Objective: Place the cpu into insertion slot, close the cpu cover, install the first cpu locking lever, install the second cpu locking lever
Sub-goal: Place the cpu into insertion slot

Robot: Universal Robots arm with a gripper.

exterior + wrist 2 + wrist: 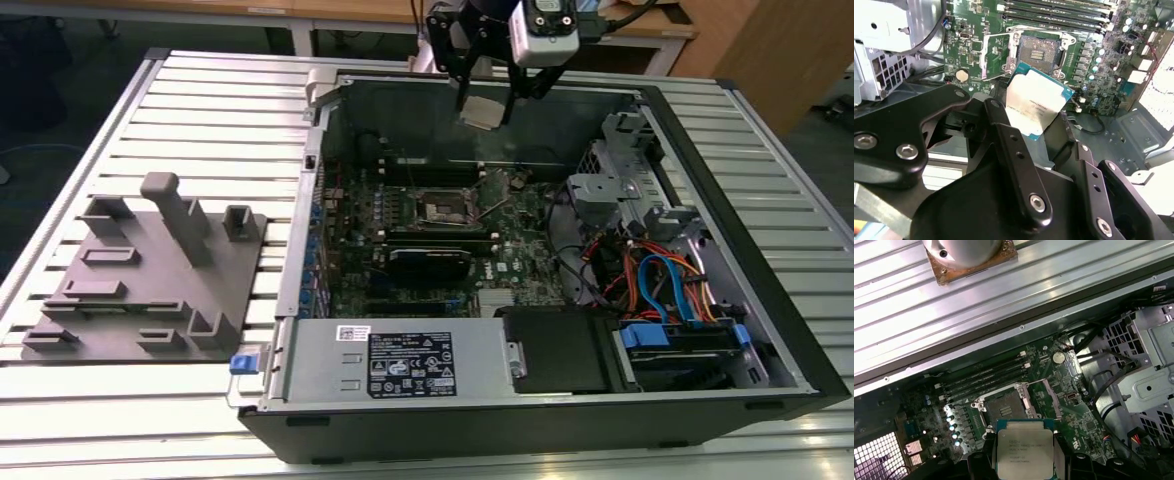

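Though small, silvery square cpu (1036, 102)

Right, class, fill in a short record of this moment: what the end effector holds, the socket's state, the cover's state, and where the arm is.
held: cpu, clamped in the end effector
insertion slot: empty, uncovered
cpu cover: swung open beside the slot
position: end effector above the motherboard in the open computer case

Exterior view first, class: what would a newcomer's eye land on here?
In the exterior view an open computer case lies on the slatted table; above it the gripper holds the cpu. In the second wrist view the insertion slot sits bare, the cpu cover raised beside it.
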